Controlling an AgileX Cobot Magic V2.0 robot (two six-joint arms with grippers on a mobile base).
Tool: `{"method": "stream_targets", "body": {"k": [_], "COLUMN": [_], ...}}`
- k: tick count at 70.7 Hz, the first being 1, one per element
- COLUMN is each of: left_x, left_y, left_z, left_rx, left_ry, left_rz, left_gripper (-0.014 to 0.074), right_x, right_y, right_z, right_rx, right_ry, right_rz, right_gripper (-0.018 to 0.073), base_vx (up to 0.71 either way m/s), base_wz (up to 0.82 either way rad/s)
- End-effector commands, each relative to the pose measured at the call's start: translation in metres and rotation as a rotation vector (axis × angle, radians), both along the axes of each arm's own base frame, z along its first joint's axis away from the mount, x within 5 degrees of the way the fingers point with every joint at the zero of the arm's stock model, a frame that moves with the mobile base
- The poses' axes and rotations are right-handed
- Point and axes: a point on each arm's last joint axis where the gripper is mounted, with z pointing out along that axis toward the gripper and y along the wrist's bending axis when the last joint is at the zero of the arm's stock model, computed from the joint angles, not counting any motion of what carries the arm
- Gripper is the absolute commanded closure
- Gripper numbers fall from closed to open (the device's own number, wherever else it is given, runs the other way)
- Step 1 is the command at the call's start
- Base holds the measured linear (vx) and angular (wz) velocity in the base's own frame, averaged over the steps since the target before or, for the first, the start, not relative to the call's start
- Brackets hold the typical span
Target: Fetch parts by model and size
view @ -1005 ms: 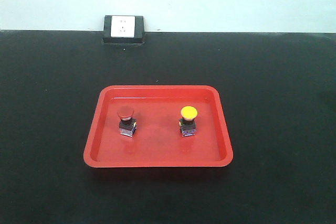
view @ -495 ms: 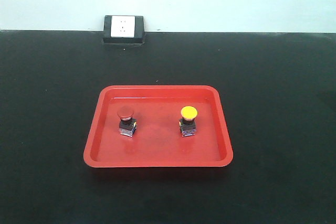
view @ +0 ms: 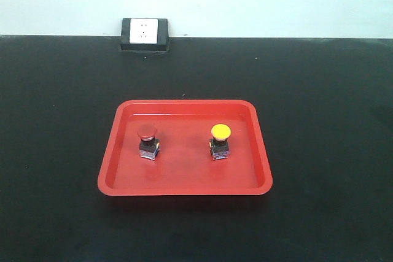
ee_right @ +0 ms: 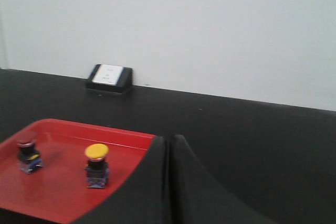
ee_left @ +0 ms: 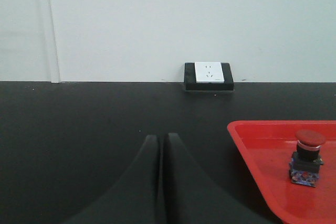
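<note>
Red tray [view: 184,185] is holding both switches, standing upright with caps pointing up: red-capped switch [view: 147,142] at left, yellow-capped switch [view: 220,141] at right, well apart. The left gripper [ee_left: 161,145] is sitting with fingers pressed together, left of the tray; the right gripper [ee_right: 169,148] is likewise closed and empty, right of the yellow one.

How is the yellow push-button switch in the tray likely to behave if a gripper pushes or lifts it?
The yellow switch stands upright on a narrow block base under a wider cap, so a push high up would probably tip it. It looks rigid. The red tray floor looks smooth, so a low push may slide it.
</note>
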Motion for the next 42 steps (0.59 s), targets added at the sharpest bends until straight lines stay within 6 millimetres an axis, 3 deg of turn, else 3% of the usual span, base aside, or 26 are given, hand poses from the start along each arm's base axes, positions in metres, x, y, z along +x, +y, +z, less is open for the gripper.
{"method": "stream_targets", "body": {"k": [1,22,34,42], "left_x": [-0.001,-0.001,-0.001,-0.001], "left_y": [0.0,0.0,0.0,0.0], "left_z": [0.006,0.006,0.006,0.006], "left_rx": [-0.007,-0.007,-0.007,-0.007], "left_ry": [-0.079,-0.078,-0.078,-0.078], "left_rz": [0.001,0.001,0.001,0.001], "left_gripper": [0.0602,0.0602,0.0602,0.0602], "right_x": [0.007,0.013,0.017,0.017], "right_y": [-0.003,-0.006,-0.008,-0.01], "right_z": [-0.003,-0.067,-0.088,-0.088], "right_rx": [-0.005,0.005,0.044,0.065], "right_ry": [-0.11,-0.145,-0.118,-0.108], "right_rz": [-0.076,-0.143,-0.184,-0.216], "right_gripper": [0.0569,0.0569,0.0569,0.0569], "base_vx": [0.0,0.0,0.0,0.0], "base_wz": [0.0,0.0,0.0,0.0]}}
